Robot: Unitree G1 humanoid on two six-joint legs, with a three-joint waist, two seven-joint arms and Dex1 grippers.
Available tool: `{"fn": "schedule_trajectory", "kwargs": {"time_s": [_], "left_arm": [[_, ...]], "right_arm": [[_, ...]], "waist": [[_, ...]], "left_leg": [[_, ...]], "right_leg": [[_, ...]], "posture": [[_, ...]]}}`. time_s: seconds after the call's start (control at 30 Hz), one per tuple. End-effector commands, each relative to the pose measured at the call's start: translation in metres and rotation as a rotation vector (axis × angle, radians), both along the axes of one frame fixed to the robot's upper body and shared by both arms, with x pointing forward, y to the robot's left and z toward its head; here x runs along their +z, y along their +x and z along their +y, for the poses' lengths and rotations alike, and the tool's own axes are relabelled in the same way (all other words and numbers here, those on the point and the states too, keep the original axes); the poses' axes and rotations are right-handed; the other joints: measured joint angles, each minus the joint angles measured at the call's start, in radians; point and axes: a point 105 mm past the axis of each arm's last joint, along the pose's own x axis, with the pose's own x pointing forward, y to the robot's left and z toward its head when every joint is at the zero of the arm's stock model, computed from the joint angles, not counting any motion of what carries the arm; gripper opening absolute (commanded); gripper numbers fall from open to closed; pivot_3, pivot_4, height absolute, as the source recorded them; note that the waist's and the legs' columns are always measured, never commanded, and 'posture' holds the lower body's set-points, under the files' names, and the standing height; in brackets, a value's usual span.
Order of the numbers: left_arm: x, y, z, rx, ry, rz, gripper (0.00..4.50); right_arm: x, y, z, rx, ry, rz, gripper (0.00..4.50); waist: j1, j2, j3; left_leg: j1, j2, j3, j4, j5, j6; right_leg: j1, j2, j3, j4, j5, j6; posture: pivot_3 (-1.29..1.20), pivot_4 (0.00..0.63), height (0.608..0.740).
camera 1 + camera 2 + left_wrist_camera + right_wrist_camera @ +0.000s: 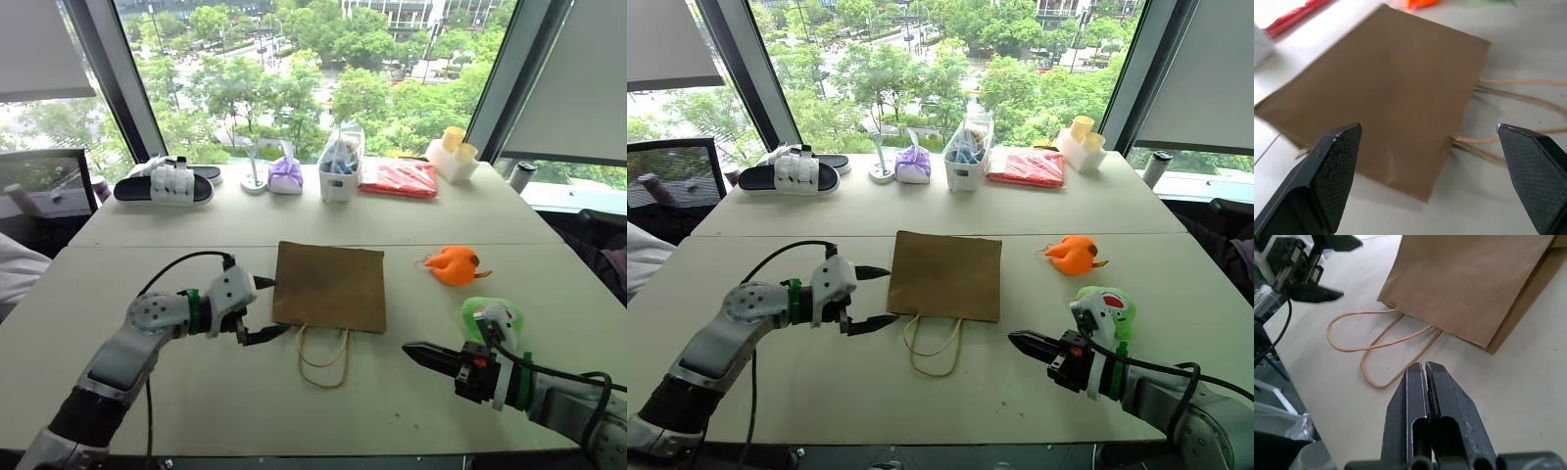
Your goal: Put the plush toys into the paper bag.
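Nearest, the right gripper [419, 352] is pinched closed on nothing beside the green plush toy [493, 316], while the left gripper [266, 309] gapes wide at the edge of the flat paper bag [330, 285]. Farther off lies the orange plush toy [453, 264]; neither of the 2 toys is bagged, so all the work appears to remain.

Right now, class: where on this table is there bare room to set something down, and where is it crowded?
Bare: the table on the near side of the paper bag and between bag and orange toy. Crowded: the far edge, from sandal to red packet.
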Motion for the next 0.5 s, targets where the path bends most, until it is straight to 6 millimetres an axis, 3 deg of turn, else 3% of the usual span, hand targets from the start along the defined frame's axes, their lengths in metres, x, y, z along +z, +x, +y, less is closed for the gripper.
{"fn": "schedule_trajectory", "kwargs": {"time_s": [0.03,0.17,0.4,0.5], "left_arm": [[-0.004,-0.003,-0.008,-0.147,0.099,-0.083,4.50],[-0.001,-0.001,-0.014,-0.250,0.159,-0.144,4.50],[0.009,0.000,-0.049,-0.343,0.076,-0.175,4.50],[0.008,-0.006,-0.060,-0.382,0.043,-0.160,3.70]], "right_arm": [[0.011,-0.005,0.003,-0.037,0.012,-0.064,0.04],[0.008,-0.014,0.006,-0.085,0.027,-0.061,0.04],[0.003,-0.016,0.017,-0.102,0.048,-0.059,0.04],[0.001,-0.015,0.019,-0.108,0.047,-0.057,0.00]], "waist": [[-0.001,0.000,0.000],[0.002,0.000,0.000],[0.008,0.000,0.000],[0.006,0.000,0.000]], "left_leg": [[0.000,0.000,0.000,-0.001,0.000,0.000],[0.000,0.000,-0.001,-0.001,0.000,0.000],[0.001,0.000,-0.001,0.002,0.000,0.000],[0.001,0.000,-0.001,0.002,0.000,0.000]], "right_leg": [[-0.001,0.000,0.000,0.000,0.000,0.000],[-0.001,0.000,0.000,0.000,0.000,0.000],[0.002,0.000,0.000,0.000,0.000,0.000],[0.002,0.000,0.000,0.001,0.000,0.001]], "posture": [[0.00,0.150,0.740],[0.00,0.150,0.740],[0.00,0.150,0.740],[0.00,0.150,0.740]]}}
